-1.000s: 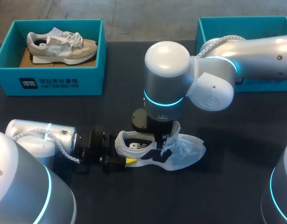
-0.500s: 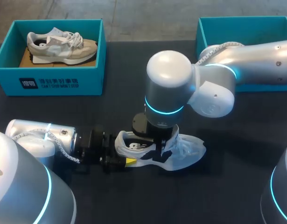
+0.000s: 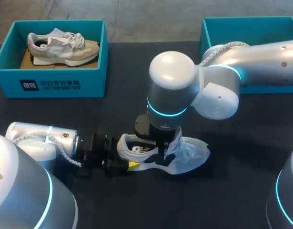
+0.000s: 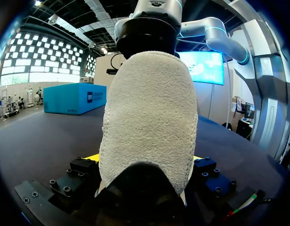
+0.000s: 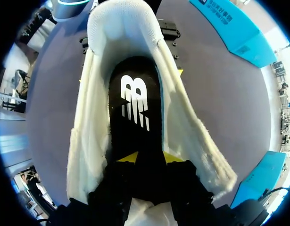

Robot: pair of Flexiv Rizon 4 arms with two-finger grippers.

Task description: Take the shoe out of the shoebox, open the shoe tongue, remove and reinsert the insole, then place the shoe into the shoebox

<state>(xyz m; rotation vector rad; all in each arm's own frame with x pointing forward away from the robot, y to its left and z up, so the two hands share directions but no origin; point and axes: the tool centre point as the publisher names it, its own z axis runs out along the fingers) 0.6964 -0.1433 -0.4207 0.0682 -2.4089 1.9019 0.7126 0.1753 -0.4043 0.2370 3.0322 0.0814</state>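
Note:
A white shoe [image 3: 184,155] lies on its sole in the middle of the dark table, toe to the right. My left gripper [image 3: 128,164] comes in low from the left and is shut on the heel [image 4: 149,122], a yellow tip showing on each side of it. From above, my right gripper [image 3: 160,145] reaches down into the shoe's opening. In the right wrist view the black insole [image 5: 135,101] lies inside the shoe, and its near end runs between the yellow tips of my right gripper [image 5: 152,157], which is shut on it.
A teal shoebox [image 3: 8,52] at the back left holds a beige shoe [image 3: 63,45]. A second teal box [image 3: 217,26] stands at the back right, partly behind my right arm. Bare dark table lies in front of the shoe.
My right arm's elbow dipped slightly a second ago and has since held still. The shoe and my left arm stayed put.

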